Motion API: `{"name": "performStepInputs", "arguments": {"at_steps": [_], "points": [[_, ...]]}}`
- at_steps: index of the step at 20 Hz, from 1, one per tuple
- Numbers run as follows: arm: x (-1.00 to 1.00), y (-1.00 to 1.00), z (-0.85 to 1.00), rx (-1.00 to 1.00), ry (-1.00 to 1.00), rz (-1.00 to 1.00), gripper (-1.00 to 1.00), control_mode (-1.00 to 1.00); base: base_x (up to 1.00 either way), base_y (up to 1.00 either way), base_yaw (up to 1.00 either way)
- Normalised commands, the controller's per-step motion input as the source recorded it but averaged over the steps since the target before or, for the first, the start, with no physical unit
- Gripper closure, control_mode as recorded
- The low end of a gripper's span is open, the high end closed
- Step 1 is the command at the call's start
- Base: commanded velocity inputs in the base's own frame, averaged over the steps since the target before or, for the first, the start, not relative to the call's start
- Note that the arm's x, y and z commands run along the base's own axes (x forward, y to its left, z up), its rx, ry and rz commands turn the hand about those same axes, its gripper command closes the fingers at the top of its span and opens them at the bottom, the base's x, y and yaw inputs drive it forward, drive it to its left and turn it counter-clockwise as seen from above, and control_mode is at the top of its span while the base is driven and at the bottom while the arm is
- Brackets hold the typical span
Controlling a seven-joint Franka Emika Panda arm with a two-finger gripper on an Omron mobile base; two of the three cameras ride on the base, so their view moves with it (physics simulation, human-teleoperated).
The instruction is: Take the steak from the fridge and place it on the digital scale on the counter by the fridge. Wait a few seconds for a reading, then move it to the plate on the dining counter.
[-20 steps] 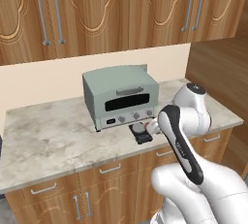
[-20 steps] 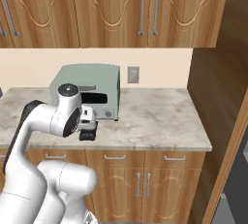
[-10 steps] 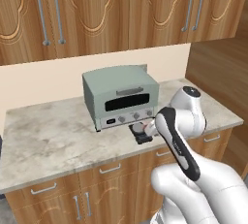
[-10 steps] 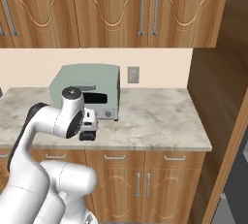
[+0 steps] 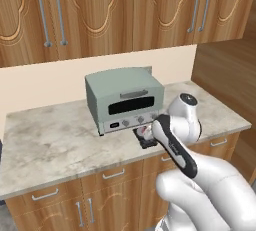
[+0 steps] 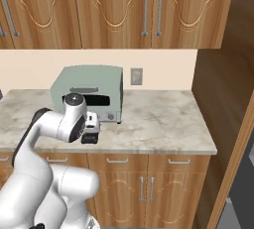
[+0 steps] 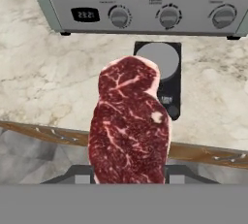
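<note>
My gripper is shut on the steak, a raw red slab with pale streaks that stands up between the fingers and hides most of them. It hangs over the front edge of the counter. Just beyond it lies the digital scale, black with a bare round grey disc, directly in front of the toaster oven. From the right base camera, the gripper hovers just above the scale. In the left base view my forearm covers part of the scale.
The pale green toaster oven stands close behind the scale, its knobs facing me. Wooden wall cabinets hang above the counter. A tall wooden panel ends the counter on the right.
The arm has leaned a little lower and closer to the scale, still carrying the steak. The grip looks the same.
</note>
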Motion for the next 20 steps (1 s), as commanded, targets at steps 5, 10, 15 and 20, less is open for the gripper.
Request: {"name": "performStepInputs", "arguments": {"at_steps": [5, 10, 15, 20], "points": [[0.28, 0.0, 0.0, -0.02, 0.0, 0.0, 1.0, -1.0, 0.0, 0.0, 0.0], [0.19, 0.0, -0.04, -0.03, 0.0, 0.0, 1.0, -1.0, 0.0, 0.0, 0.0], [0.0, 0.01, -0.34, -0.02, 0.0, 0.0, 1.0, -1.0, 0.0, 0.0, 0.0], [0.0, 0.05, -0.34, -0.02, 0.0, 0.0, 1.0, -1.0, 0.0, 0.0, 0.0]]}}
